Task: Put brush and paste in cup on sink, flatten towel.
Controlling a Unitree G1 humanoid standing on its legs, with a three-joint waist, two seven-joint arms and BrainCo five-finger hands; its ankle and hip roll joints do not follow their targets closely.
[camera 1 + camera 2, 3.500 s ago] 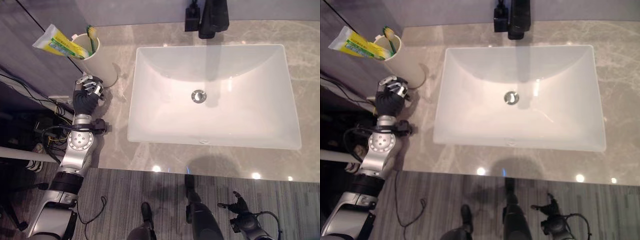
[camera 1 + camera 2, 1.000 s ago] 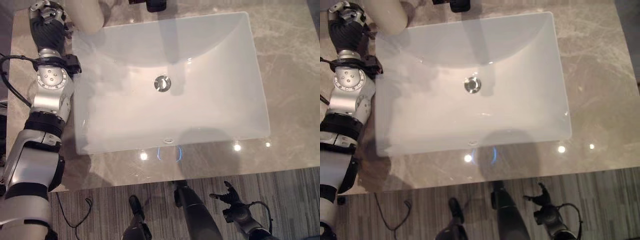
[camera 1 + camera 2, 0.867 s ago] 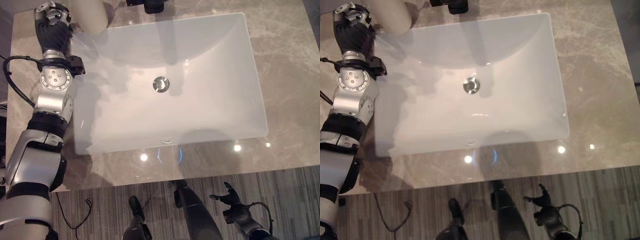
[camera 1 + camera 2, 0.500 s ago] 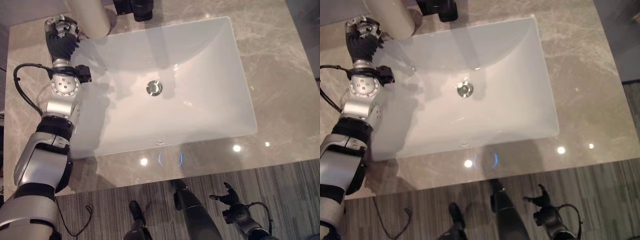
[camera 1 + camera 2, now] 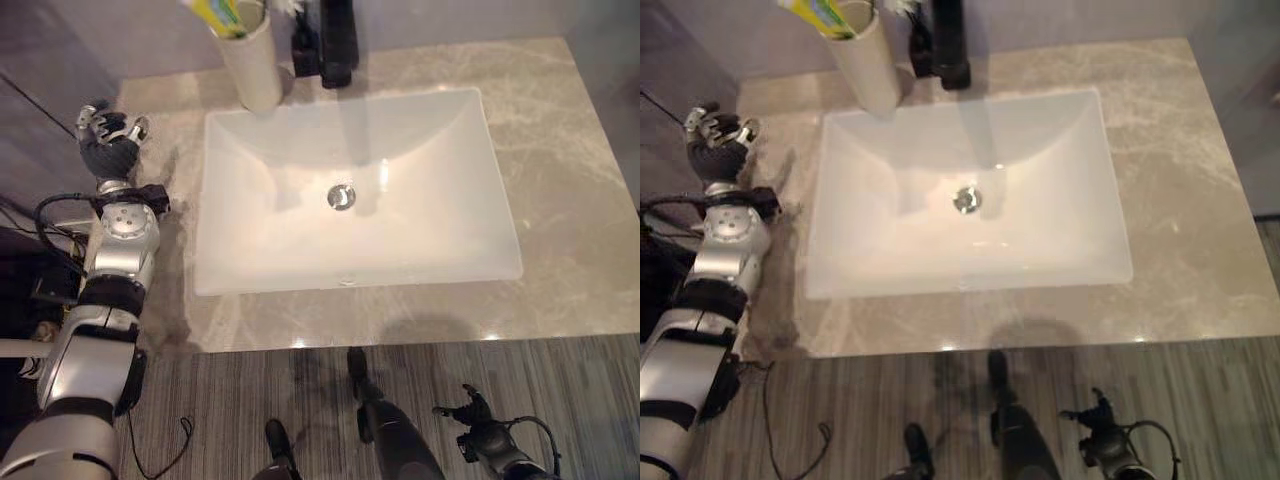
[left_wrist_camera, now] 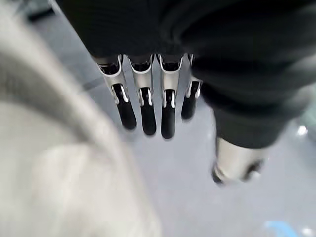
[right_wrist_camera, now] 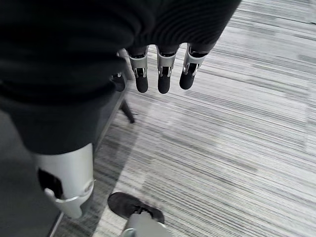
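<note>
Risk of toppling the cup (image 5: pixel 250 60), brush and paste (image 5: pixel 215 14) already inside at upper left of the bench (image 5: pixel 560 230), should the left hand (image 5: pixel 105 140), relaxed and empty, swing near.

Black faucet (image 5: pixel 337 45), marble counter (image 5: pixel 570 150), striped grey floor (image 7: pixel 237 148)

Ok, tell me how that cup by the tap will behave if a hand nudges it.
The cup is tall and narrow and stands upright, so it would probably tip rather than slide. The tube sticking out of its top likely makes it top-heavy. The polished counter looks slippery.
</note>
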